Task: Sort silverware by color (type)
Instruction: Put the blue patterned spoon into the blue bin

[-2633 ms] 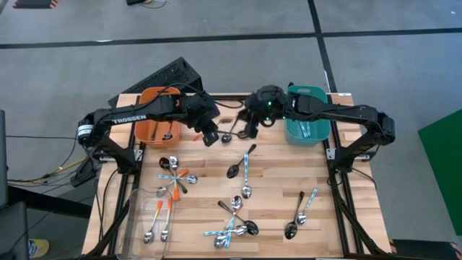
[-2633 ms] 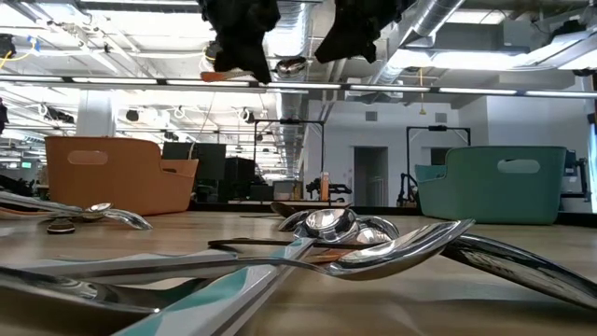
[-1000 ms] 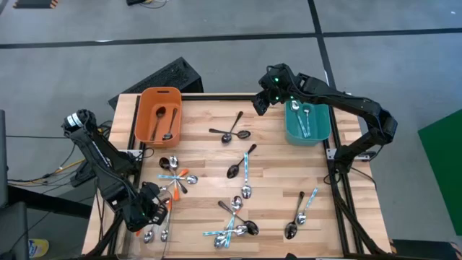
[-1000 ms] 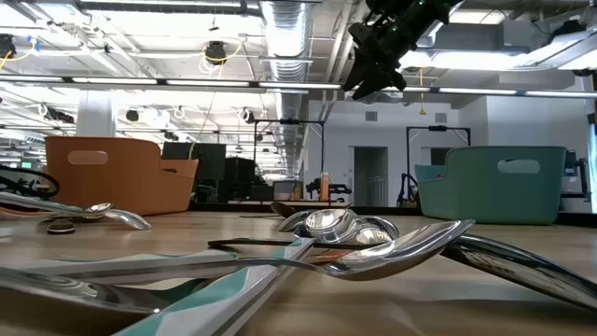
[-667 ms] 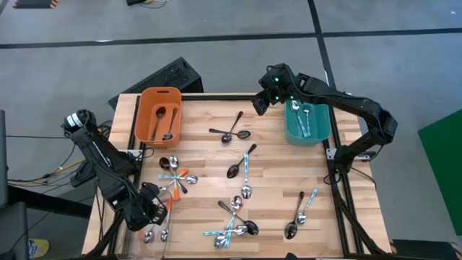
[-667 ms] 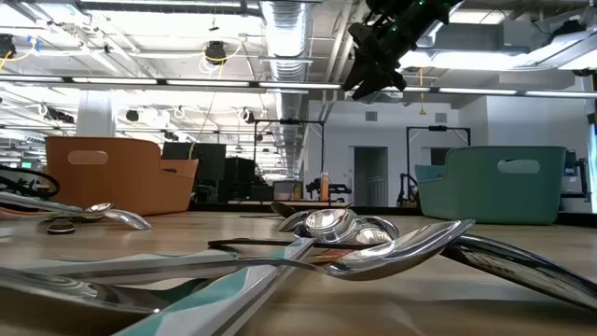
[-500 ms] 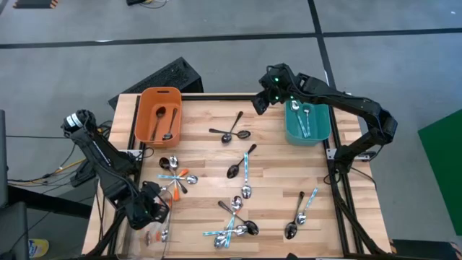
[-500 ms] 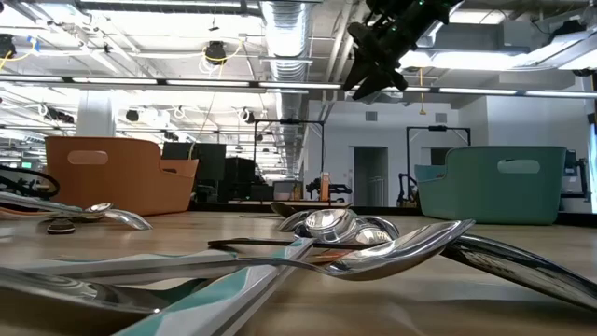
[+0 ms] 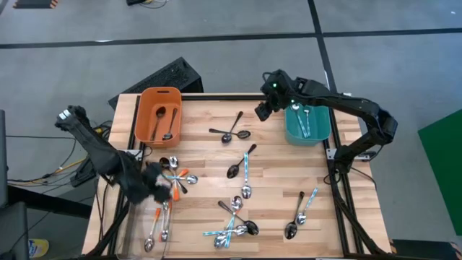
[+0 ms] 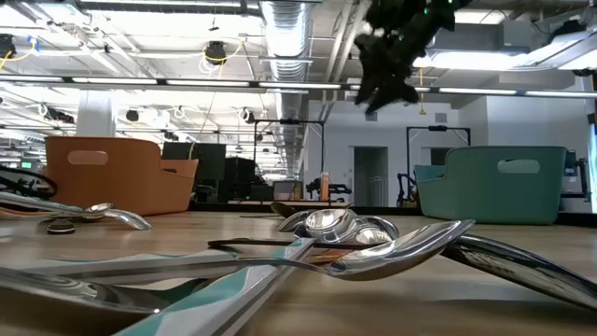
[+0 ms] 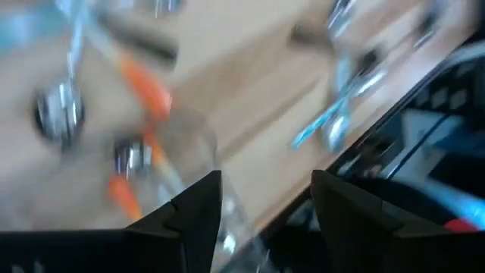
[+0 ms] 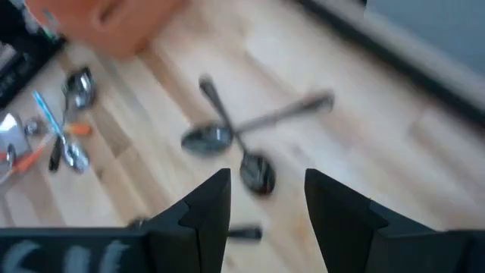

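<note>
Your left hand has moved: a moment ago it sat low at the table's near-left corner, over the orange-handled spoons; now it sits farther from that corner, toward the orange bin, beside the small cluster of orange and blue spoons. Its fingers stand apart with nothing between them, released. The three orange-handled spoons lie in a clear bin in plain sight at the near-left corner, uncovered now.

Your right hand has shifted only slightly; it hangs above the table between the orange bin and the teal bin, close to the teal one. Fingers apart, empty. Below it lie the crossed dark spoons.

The orange bin holds two dark spoons, as before. The teal bin holds blue-handled spoons. The rest of the silverware is scattered over the near half of the table, unchanged.
</note>
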### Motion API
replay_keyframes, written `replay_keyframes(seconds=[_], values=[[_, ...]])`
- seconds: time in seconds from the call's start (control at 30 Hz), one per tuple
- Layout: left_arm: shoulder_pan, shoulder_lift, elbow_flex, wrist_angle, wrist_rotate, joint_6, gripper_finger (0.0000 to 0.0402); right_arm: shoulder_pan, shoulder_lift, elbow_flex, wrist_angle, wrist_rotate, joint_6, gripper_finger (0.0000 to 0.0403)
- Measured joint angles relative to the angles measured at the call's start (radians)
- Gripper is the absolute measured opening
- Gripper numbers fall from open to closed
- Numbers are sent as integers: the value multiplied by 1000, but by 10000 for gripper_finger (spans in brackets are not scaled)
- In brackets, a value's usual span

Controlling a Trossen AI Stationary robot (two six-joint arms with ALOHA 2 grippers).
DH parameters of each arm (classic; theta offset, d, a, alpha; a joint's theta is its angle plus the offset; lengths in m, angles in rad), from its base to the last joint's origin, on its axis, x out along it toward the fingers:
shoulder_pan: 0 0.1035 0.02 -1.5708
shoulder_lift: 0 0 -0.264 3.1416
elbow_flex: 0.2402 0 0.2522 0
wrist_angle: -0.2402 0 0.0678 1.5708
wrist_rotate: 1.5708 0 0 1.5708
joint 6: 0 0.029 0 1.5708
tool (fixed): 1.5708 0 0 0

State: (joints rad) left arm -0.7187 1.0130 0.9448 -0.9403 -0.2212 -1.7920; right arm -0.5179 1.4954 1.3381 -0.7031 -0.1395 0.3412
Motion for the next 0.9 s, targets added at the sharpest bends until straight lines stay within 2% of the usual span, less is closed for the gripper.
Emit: replay_keyframes(seconds=[0.2, 0.33, 0.43, 0.63, 0.9], values=[[144, -156, 9, -14, -217, 262, 180, 32, 1, -114, -2, -40, 113, 192], [281, -202, 9, 29, -237, 509, 179, 95, 1, -165, -4, -40, 162, 192], [399, -206, 9, 84, -161, 688, 179, 155, 1, -194, -9, -38, 186, 192], [644, -149, 9, 146, 89, 1013, 179, 292, 1, -200, -44, 4, 296, 191], [919, 8, 9, 277, 407, 1395, 178, 502, 1, -200, -189, 77, 743, 191]])
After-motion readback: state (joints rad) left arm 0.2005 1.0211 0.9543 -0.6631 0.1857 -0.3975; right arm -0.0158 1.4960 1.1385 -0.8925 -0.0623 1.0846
